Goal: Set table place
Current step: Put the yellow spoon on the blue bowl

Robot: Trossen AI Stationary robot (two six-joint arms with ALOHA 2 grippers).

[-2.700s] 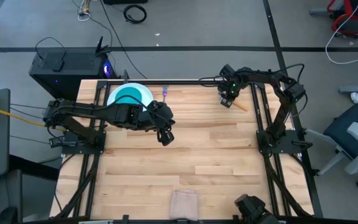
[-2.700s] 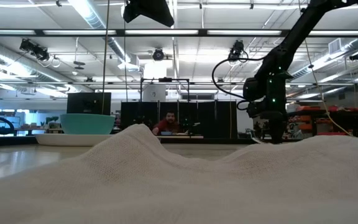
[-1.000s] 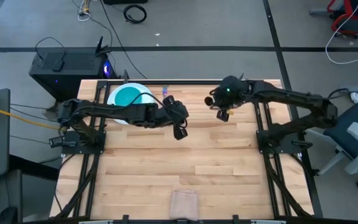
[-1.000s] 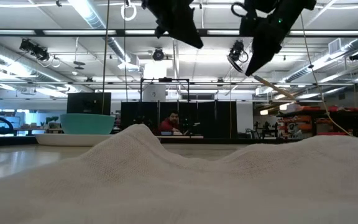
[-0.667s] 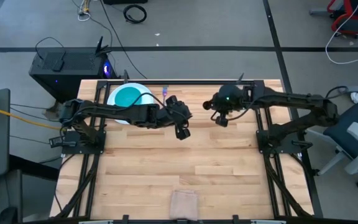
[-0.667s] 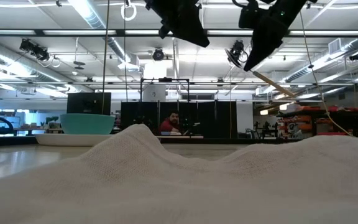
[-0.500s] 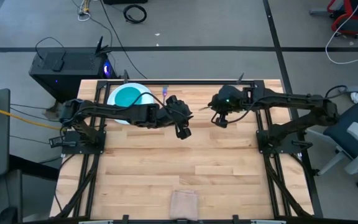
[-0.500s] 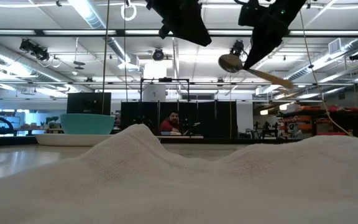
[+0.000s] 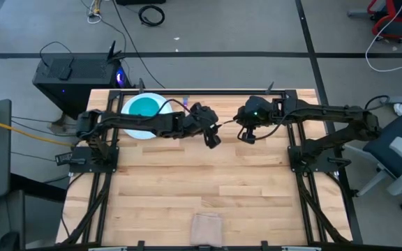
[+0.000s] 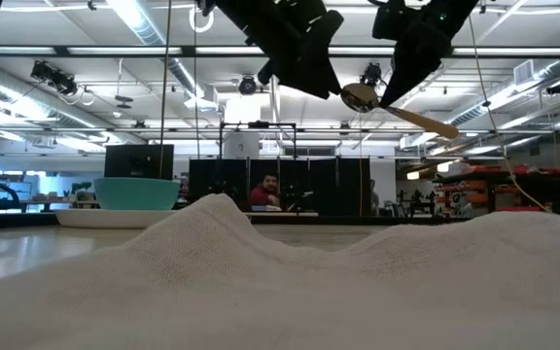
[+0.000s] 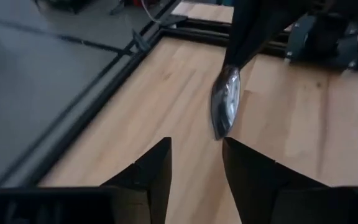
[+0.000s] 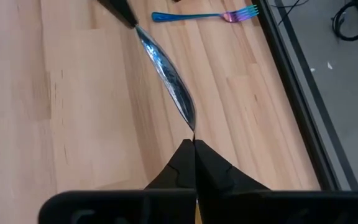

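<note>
An orange-handled metal spoon (image 10: 397, 112) hangs high over the table's far middle, with my right gripper (image 12: 193, 155) shut on it. Its bowl (image 11: 225, 102) points at my left gripper (image 11: 196, 165), which is open, fingertips right at the bowl's tip. In the high view my left gripper (image 9: 213, 138) and my right gripper (image 9: 241, 130) face each other with the spoon (image 9: 227, 123) between them. A teal bowl (image 9: 144, 108) sits on the white plate (image 9: 160, 103) at the far left. The blue-handled fork (image 12: 197, 15) lies flat on the table beside the plate. My right gripper pinches the spoon's metal neck (image 12: 192, 127), just behind the bowl, between its two fingers. The fingers come slanting down from the table's right side. The spoon is lifted clear and nearly level, with its orange handle (image 10: 440, 126) trailing a little lower behind the fingers. My left gripper: I cannot tell whether a fingertip (image 12: 122, 9) touches the bowl's tip.
A folded beige cloth (image 9: 206, 226) lies at the table's near edge and fills the low view's foreground (image 10: 280, 282). Black rails (image 9: 208, 91) run along the table's edges. A person sits in the room beyond the table (image 10: 263, 192).
My right gripper has come a little toward the near edge and lifted the spoon from low by the table, holding it nearly level, its bowl now pointing at my left gripper. My left gripper has moved toward the table's right edge, up to the spoon's bowl, and has opened.
</note>
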